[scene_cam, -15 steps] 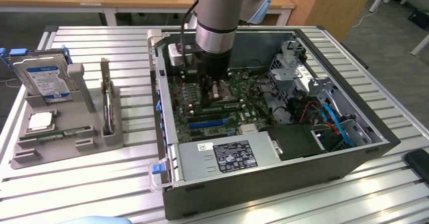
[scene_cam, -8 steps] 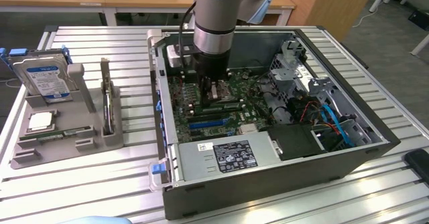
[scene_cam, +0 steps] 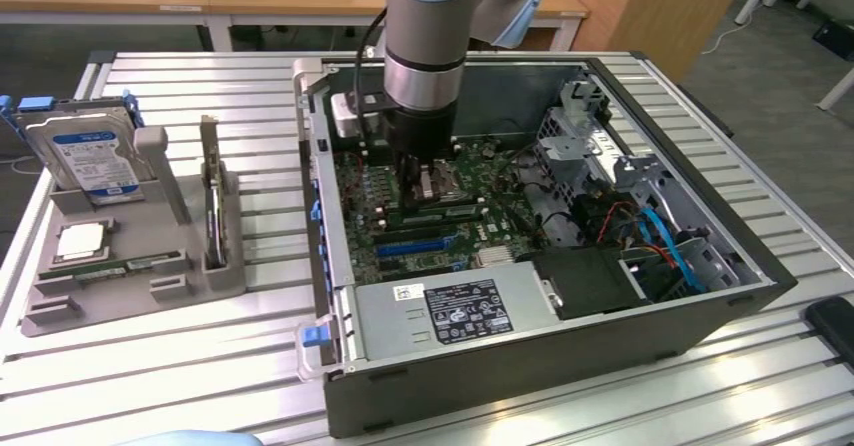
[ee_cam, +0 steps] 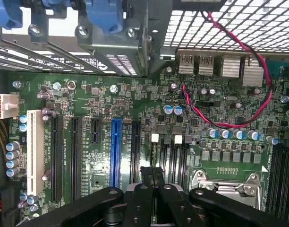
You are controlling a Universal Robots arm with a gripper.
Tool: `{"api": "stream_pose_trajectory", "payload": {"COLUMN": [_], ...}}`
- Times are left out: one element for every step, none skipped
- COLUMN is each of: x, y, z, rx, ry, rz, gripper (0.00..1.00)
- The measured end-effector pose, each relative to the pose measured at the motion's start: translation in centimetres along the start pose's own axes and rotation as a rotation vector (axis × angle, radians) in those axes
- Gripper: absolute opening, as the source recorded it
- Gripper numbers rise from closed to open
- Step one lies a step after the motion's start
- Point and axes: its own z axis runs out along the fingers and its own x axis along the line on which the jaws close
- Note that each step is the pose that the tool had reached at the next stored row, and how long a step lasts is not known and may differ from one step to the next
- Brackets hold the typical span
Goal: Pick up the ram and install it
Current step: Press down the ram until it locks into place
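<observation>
The arm reaches straight down into the open computer case, which lies on its side on the slatted tabletop. In the wrist view the pincer hangs low over the motherboard. Its two fingers are drawn together with a thin dark slit between the tips, and no green board shows between them, though that gap is too dark to be certain. The tips sit just beside the black memory slots, between the blue expansion slot and the silver processor socket.

The ram lies flat in the grey holder, well apart from the pincer, on the tabletop at the exterior view's left of the case. Just behind it in the same holder rests the square silver processor. Further back the hard drive stands upright. A thin expansion card stands on edge in the holder's side nearest the case

A red and black wire loops over the motherboard near the rear ports
</observation>
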Motion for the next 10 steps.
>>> {"api": "stream_pose_trajectory", "payload": {"x": [0.00, -0.01, -0.01, -0.01, -0.01, -0.02, -0.02, -0.02, -0.03, -0.02], "y": [0.02, 0.03, 0.05, 0.06, 0.07, 0.08, 0.07, 0.07, 0.06, 0.06], "z": [0.03, 0.06, 0.09, 0.11, 0.13, 0.15, 0.16, 0.15, 0.08, -0.09], "rx": [0.0017, 0.0035, 0.0052, 0.0067, 0.0083, 0.0095, 0.0098, 0.0098, 0.0102, 0.0085], "ry": [0.0001, 0.0000, -0.0001, 0.0001, 0.0002, 0.0001, 0.0001, -0.0001, -0.0009, -0.0008], "rz": [0.000, 0.000, 0.000, -0.001, -0.001, -0.001, -0.001, -0.001, -0.001, -0.001], "gripper": [0.10, 0.10, 0.10, 0.10, 0.10, 0.10, 0.10, 0.10, 0.10, 0.10]}}
